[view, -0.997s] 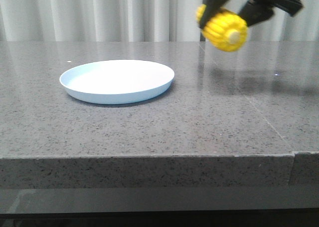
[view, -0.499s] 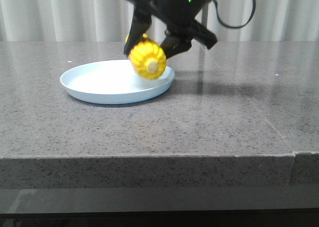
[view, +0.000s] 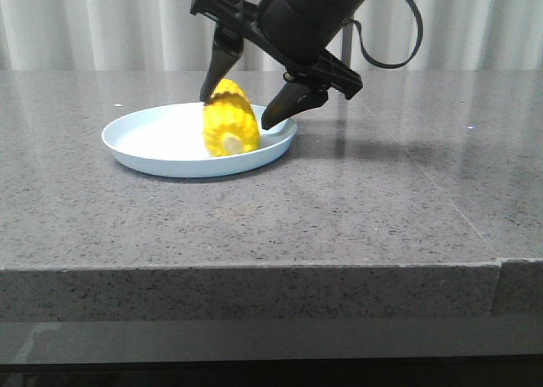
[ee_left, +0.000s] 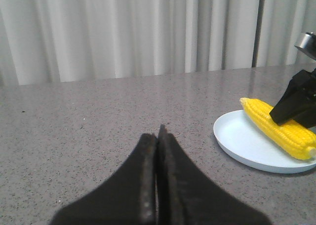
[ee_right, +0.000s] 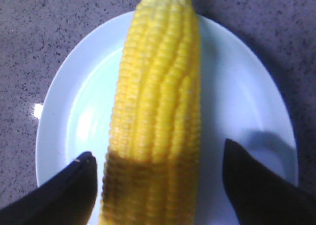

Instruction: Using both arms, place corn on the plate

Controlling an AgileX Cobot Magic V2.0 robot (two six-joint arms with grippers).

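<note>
**Corn lies on the plate, right claw spread around it**

While the corn [view: 230,126] rests in the plate [view: 144,137] left of centre in the front view, we see its pale stub end turned toward the camera and its tip pointing away toward the curtain [view: 102,22]. It sits in the right half of the plate, close to the rim nearest the arm. Our right gripper [view: 246,107] hangs over it from the upper middle of the frame, its two dark fingers [view: 216,64] spread wide, one on each side of the cob. From this angle we cannot tell whether the left one touches the kernels.

From the right wrist view we look straight down the cob [ee_right: 158,111], which runs up the middle of the frame across the pale plate [ee_right: 59,116]. The two fingertips [ee_right: 74,185] show at the lower left and lower right corners, each clear of the corn with plate showing between, so the claw is apart and holds nothing. A shadow falls across the lower end of the cob.

From the left wrist view our left gripper [ee_left: 158,136] fills the lower middle of the frame with its fingers pressed together, nothing between them. It hovers over bare grey stone table [ee_left: 74,126], well apart from the plate [ee_left: 237,146], which sits at the right edge of the frame. There the corn [ee_left: 276,126] lies slantwise, and one dark finger of the right gripper [ee_left: 296,101] crosses in front of it.
</note>
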